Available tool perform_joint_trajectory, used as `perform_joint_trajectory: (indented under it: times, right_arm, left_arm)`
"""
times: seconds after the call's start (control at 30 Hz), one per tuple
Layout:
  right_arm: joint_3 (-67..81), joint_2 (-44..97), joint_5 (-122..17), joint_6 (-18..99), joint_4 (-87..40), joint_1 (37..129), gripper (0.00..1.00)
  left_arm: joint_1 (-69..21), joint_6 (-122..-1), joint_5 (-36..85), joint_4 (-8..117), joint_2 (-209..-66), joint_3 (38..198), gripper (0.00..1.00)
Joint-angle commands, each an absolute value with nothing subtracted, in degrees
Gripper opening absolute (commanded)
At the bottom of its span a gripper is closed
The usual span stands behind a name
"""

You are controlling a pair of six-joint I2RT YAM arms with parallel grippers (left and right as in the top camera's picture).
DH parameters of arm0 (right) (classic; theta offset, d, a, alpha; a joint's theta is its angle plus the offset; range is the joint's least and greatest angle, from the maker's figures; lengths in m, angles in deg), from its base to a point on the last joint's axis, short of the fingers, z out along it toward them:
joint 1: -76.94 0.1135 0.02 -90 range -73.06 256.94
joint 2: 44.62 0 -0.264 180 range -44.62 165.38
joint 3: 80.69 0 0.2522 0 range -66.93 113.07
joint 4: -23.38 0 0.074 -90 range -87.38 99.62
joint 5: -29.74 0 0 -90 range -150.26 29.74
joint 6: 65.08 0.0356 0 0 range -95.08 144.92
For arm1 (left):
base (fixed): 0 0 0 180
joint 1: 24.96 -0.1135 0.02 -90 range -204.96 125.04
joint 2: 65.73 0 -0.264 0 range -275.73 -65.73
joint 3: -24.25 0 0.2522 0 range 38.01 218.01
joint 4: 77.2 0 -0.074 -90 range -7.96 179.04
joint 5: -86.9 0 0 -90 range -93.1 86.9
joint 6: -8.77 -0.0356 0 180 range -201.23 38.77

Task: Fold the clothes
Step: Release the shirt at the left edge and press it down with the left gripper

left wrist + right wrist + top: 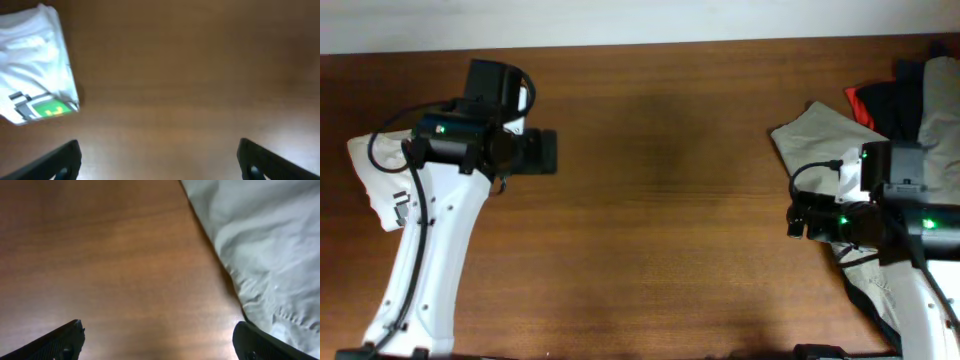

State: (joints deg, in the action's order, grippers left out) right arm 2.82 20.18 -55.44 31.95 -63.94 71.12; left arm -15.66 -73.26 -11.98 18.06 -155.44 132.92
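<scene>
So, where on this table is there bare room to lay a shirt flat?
The wide middle of the table is bare, between the left arm and the khaki garment. The left end holds the white T-shirt under that arm; the right end is crowded with the black-and-red garment and the right arm.

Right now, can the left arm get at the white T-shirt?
Probably yes. The white T-shirt lies up-left of the open, empty left gripper in its wrist view, only bare table between them. Overhead, the arm itself overhangs part of the shirt, so it may need repositioning.
</scene>
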Motion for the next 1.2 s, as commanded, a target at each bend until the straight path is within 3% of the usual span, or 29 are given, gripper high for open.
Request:
perform_joint_trajectory:
  times: [0.0,0.27,0.37,0.43,0.53,0.6,0.67,0.83,0.87,0.93,1.17]
  right_arm:
    - [2.0,21.8,-55.7,31.8,-63.5,70.9,0.99]
    - [2.0,22.4,-55.8,31.8,-63.6,70.9,0.99]
    - [2.0,22.4,-55.8,31.8,-63.6,70.9,0.99]
    - [2.0,22.4,-55.8,31.8,-63.6,70.9,0.99]
    - [2.0,22.4,-55.8,31.8,-63.4,70.9,0.99]
    - [2.0,22.4,-55.8,31.8,-63.4,70.9,0.99]
    - [2.0,22.4,-56.0,31.8,-63.4,70.9,0.99]
    - [2.0,22.4,-56.0,31.8,-63.4,70.9,0.99]
    - [2.0,22.4,-56.0,31.8,-63.4,70.9,0.99]
    - [2.0,22.4,-56.0,31.8,-63.4,70.9,0.99]
    - [2.0,22.4,-56.0,31.8,-63.4,70.9,0.99]
  left_arm:
    - [-23.4,-74.0,-18.0,26.5,-163.0,131.9,0.99]
    - [-41.0,-85.5,-18.0,57.9,-184.6,132.0,0.99]
    - [-42.3,-86.0,-18.0,61.5,-188.3,132.0,0.97]
    - [-42.9,-85.8,-17.9,63.2,-190.6,132.0,0.82]
    - [-42.9,-85.8,-17.9,63.6,-192.2,132.0,0.77]
    - [-42.9,-85.8,-17.9,64.1,-192.2,132.0,0.43]
    - [-42.9,-85.4,-17.9,63.9,-192.2,131.9,0.21]
    - [-42.9,-85.4,-18.0,63.3,-192.2,131.9,0.08]
    - [-42.9,-85.4,-18.1,63.3,-192.2,131.9,0.08]
    - [-42.9,-85.4,-19.3,63.5,-192.1,132.0,0.77]
    - [-43.0,-85.4,-19.6,63.6,-192.4,131.9,0.80]
